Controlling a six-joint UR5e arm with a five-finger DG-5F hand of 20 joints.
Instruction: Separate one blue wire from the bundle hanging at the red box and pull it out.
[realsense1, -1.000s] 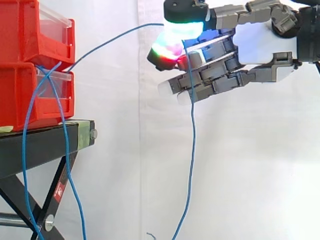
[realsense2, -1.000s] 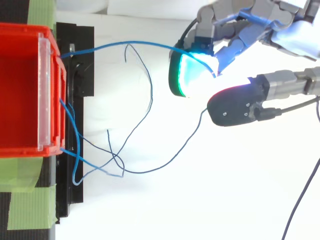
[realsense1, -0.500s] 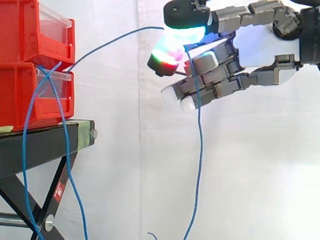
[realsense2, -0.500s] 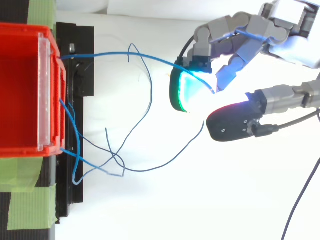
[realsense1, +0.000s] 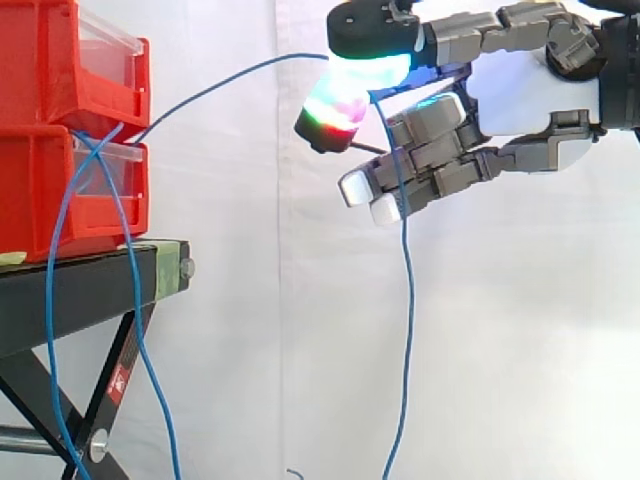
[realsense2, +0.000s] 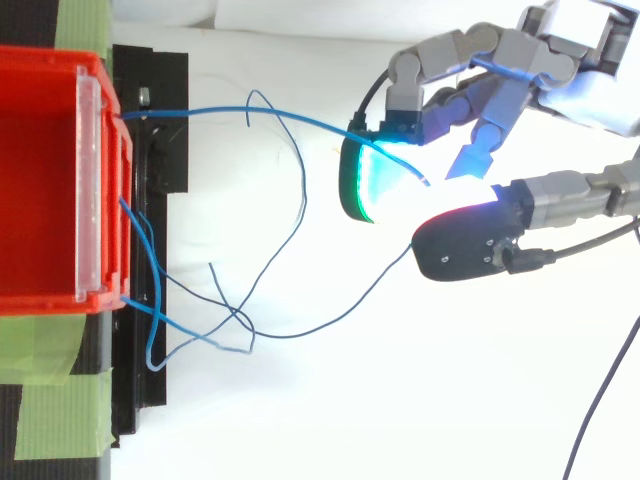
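Well away from the red plastic box (realsense1: 40, 190), the grey-and-white robot hand (realsense1: 520, 95) pinched one thin blue wire (realsense1: 230, 79) between glowing pads; pulling farther from the box likely came next.

Thin blue wire (realsense1: 409, 310) arcing away from red box (realsense1: 40, 190), tail dangling, bundle (realsense2: 235, 320) hanging below

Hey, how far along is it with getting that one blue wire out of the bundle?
Done: one blue wire stands apart from the bundle hanging at the red box. In hand: the hand pinches it, its free length dangling below. Left: the wire's far end runs into the red box, so it has yet to be pulled out.
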